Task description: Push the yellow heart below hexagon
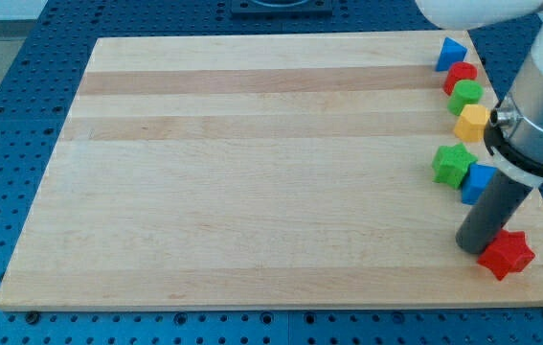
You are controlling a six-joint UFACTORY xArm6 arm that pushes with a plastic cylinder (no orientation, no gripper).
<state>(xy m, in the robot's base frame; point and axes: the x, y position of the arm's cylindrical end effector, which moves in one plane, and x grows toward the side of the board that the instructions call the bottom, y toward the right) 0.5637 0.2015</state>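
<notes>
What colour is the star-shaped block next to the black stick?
Red. The star sits at my tip, near the camera view's bottom right.

arm (539, 86): white glossy shell above, light grey cylindrical body | collar (525, 153): black ring band | rod (489, 216): straight, dark grey, matte cylinder | my tip (469, 245): blunt rounded end
</notes>
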